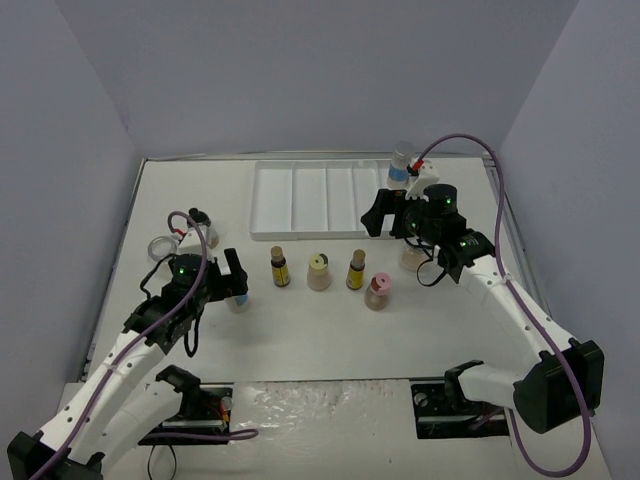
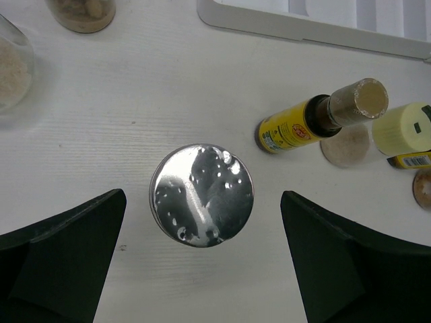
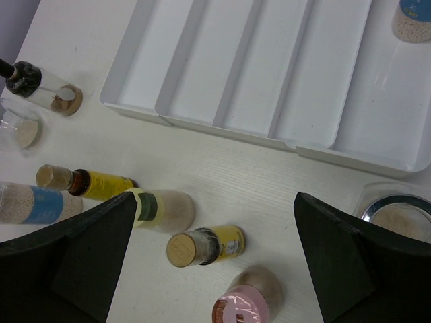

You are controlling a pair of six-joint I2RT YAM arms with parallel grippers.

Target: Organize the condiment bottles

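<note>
**A:** Where are the two arms?

**B:** Both reach out over a white counter (image 1: 300, 340). The left tool (image 1: 236, 285) sits low on the left side. Its fingers (image 2: 60, 262) are spread wide on either side of a silver-capped bottle (image 2: 201, 195), with a gap on each side. That bottle stands upright on the counter, and the right wrist view shows a blue label on it.

**A:** And the right arm?

**B:** The right tool (image 3: 215, 202) is released, jaws far apart and grasping nothing. It hangs above the counter, just in front of the right end of the white tray (image 1: 300, 195). A jar (image 3: 397, 212) of tan powder stands on the counter close by, near the tray's near right corner.

**A:** Where are the other bottles?

**B:** Four stand in a loose row between the arms, in front of the tray. From left to right they are an amber bottle (image 1: 280, 266), a yellow-capped bottle (image 1: 318, 271), a second amber bottle (image 1: 356, 269) and a pink-capped bottle (image 1: 378, 291). The pink-capped one stands a little nearer the arms than the rest. A blue-labelled bottle (image 1: 399, 165) stands in the tray's rightmost compartment, at its far end. At the far left, a black-capped bottle (image 1: 200, 218) and a clear jar (image 1: 160, 248) stand near each other, beyond the left tool.
</note>
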